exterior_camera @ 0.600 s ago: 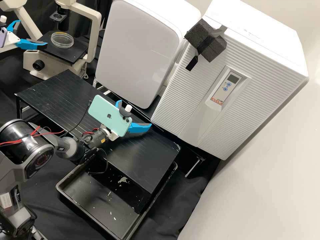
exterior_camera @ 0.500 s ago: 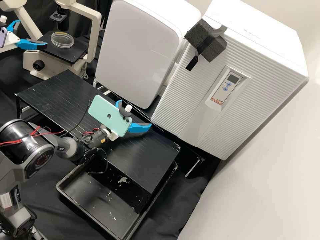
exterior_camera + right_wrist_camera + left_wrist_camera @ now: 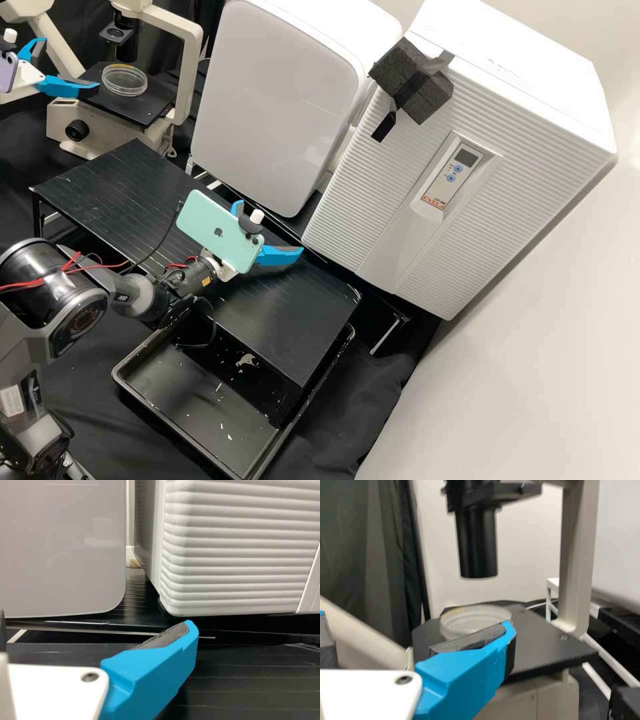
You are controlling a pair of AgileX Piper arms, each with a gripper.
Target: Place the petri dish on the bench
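A: Where's the petri dish (image 3: 125, 79)?
B: Top L of the high view, flat on the black stage (image 3: 143, 110) of the microscope (image 3: 190, 73), i.e. not on the tabletop (image 3: 113, 190). Looks clear, round, w/ a yellowish patch at the rim. Black tube (image 3: 479, 545) hangs over the stage, well apart from the dish.
A: L claw (image 3: 72, 63)?
B: Wide open, nothing in it. One fingertip's just beside the dish in the high view; in the L wrist view that finger cuts across part of the dish. Can't tell if they touch. Lilac phone (image 3: 8, 72) mounted behind the fingers.
A: And R claw (image 3: 270, 227)?
B: Also wide open, no load, over the tabletop, nr the white boxes. Mint phone (image 3: 207, 220) mounted at its base.
A: Which boxes?
B: Smooth-front box (image 3: 280, 100) & ribbed box (image 3: 393, 200), side by side beyond the tabletop. Dark foam block (image 3: 400, 73) is on the ribbed one.
A: Anything lower down?
B: Yep, black tray (image 3: 177, 383), partly under the tabletop edge, w/ small white bits in it.
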